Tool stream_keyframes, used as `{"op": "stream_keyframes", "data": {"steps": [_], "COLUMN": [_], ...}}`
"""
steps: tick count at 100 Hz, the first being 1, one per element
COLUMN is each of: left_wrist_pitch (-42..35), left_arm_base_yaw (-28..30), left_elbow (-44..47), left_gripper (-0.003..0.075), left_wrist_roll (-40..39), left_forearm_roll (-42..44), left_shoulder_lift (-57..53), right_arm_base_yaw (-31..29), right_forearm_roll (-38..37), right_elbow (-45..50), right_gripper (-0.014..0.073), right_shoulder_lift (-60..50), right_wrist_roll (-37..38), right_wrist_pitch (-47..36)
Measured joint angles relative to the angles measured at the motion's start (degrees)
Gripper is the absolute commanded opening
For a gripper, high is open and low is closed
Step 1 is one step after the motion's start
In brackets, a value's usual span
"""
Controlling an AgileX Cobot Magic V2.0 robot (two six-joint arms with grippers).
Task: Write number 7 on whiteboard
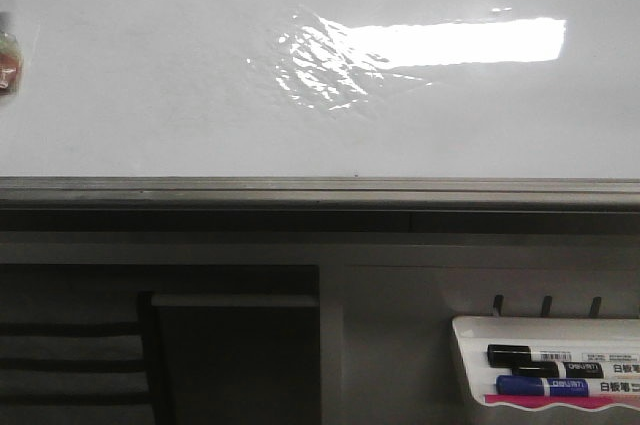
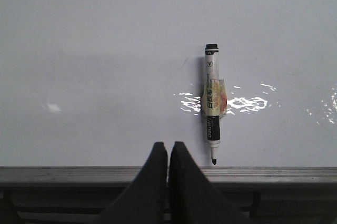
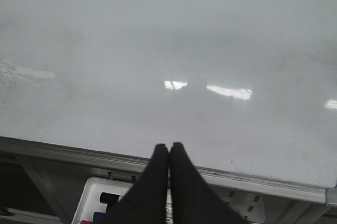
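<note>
The whiteboard fills the front view above its grey edge rail; no number 7 shows on it. A black marker with a taped band lies on the whiteboard in the left wrist view, uncapped tip toward the rail. My left gripper is shut and empty, just short of the rail and beside the marker's tip. My right gripper is shut and empty, over the rail of the whiteboard. Only a sliver of the marker shows at the front view's left edge.
A small white tray hangs below the rail at the right, holding two black markers and a blue marker. The same tray shows under my right gripper. Bright glare lies on the board.
</note>
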Motion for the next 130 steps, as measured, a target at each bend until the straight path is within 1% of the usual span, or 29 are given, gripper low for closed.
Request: {"op": "stream_keyframes", "data": {"steps": [43,60,74,80,85,88,92,96,97,99,100,104,107,109,114,119,124,130], "left_wrist_pitch": [0.1,0.1,0.2,0.2,0.2,0.2,0.2,0.3,0.3,0.3,0.3,0.3,0.3,0.4,0.4,0.4,0.5,0.5], "left_arm_base_yaw": [0.0,0.0,0.0,0.0,0.0,0.0,0.0,0.0,0.0,0.0,0.0,0.0,0.0,0.0,0.0,0.0,0.0,0.0], "left_elbow": [0.0,0.0,0.0,0.0,0.0,0.0,0.0,0.0,0.0,0.0,0.0,0.0,0.0,0.0,0.0,0.0,0.0,0.0], "left_gripper": [-0.0020,-0.0020,-0.0020,-0.0008,0.0034,0.0085,0.0151,0.0247,0.0281,0.0315,0.0349,0.0442,0.0492,0.0522,0.0561,0.0567,0.0566,0.0566], "left_wrist_roll": [0.0,0.0,0.0,0.0,0.0,0.0,0.0,0.0,0.0,0.0,0.0,0.0,0.0,0.0,0.0,0.0,0.0,0.0], "left_forearm_roll": [0.0,0.0,0.0,0.0,0.0,0.0,0.0,0.0,0.0,0.0,0.0,0.0,0.0,0.0,0.0,0.0,0.0,0.0], "left_shoulder_lift": [0.3,0.3,0.3,0.3,0.3,0.3,0.3,0.3,0.3,0.3,0.3,0.3,0.3,0.3,0.3,0.3,0.3,0.3], "right_arm_base_yaw": [0.0,0.0,0.0,0.0,0.0,0.0,0.0,0.0,0.0,0.0,0.0,0.0,0.0,0.0,0.0,0.0,0.0,0.0], "right_forearm_roll": [0.0,2.4,2.6,2.6,2.6,2.7,2.7,2.7,2.8,2.8,2.8,2.8,2.8,2.8,2.8,2.8,2.8,2.8], "right_elbow": [-0.1,-0.1,-0.1,-0.1,-0.1,-0.1,-0.1,-0.1,-0.1,-0.1,-0.1,-0.1,-0.1,-0.1,-0.1,-0.1,-0.1,-0.1], "right_gripper": [-0.0071,-0.0071,-0.0071,-0.0071,-0.0069,-0.0056,-0.0018,0.0046,0.0058,0.0099,0.0129,0.0206,0.0283,0.0312,0.0406,0.0454,0.0472,0.0472], "right_shoulder_lift": [0.0,0.0,0.0,0.0,0.0,0.0,0.0,0.0,0.0,0.0,0.0,0.0,0.0,0.0,0.0,0.0,0.0,0.0], "right_wrist_roll": [-0.1,-0.1,-0.1,-0.1,-0.1,-0.1,-0.1,-0.1,-0.1,-0.1,-0.1,-0.1,-0.1,-0.1,-0.1,-0.1,-0.1,-0.1], "right_wrist_pitch": [-0.8,-0.8,-0.8,-0.8,-0.8,-0.8,-0.8,-0.8,-0.8,-0.8,-0.8,-1.0,-1.1,-1.1,-1.1,-1.1,-1.2,-1.2]}}
